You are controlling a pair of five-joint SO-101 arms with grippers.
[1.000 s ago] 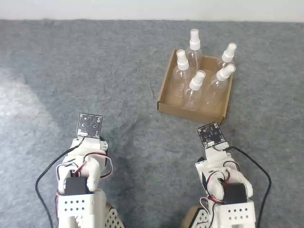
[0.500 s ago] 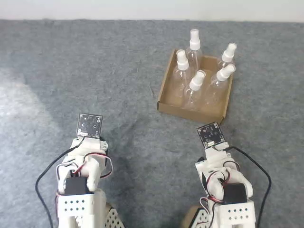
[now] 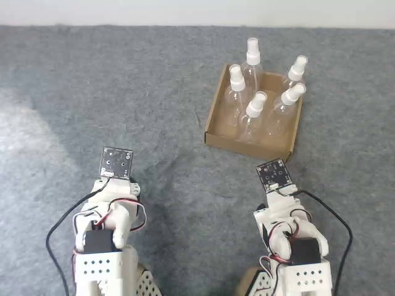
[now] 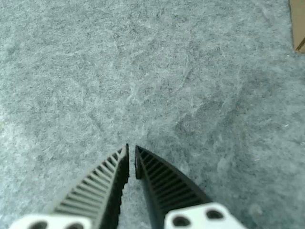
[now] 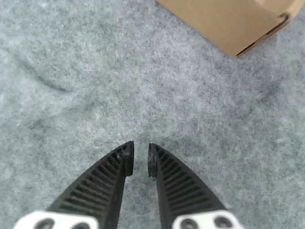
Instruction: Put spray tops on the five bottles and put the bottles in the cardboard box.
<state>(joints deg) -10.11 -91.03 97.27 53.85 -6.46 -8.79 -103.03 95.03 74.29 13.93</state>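
Note:
The cardboard box [image 3: 216, 117] sits on the grey felt right of centre, towards the back. Several clear bottles [image 3: 250, 123] stand upright in it, each with a white spray top [image 3: 257, 103]. Both arms are drawn back at the near edge, well short of the box. In the left wrist view my left gripper [image 4: 131, 150] is shut with nothing in it, over bare felt. My right gripper [image 5: 139, 146] is shut on nothing too, with a corner of the box [image 5: 224, 24] a short way ahead of it.
Grey felt [image 3: 123, 92] covers the whole table. The left arm [image 3: 114, 213] and right arm [image 3: 285, 231] stand side by side near the front edge, with cables looping beside each. A sliver of the box [image 4: 299, 24] shows in the left wrist view.

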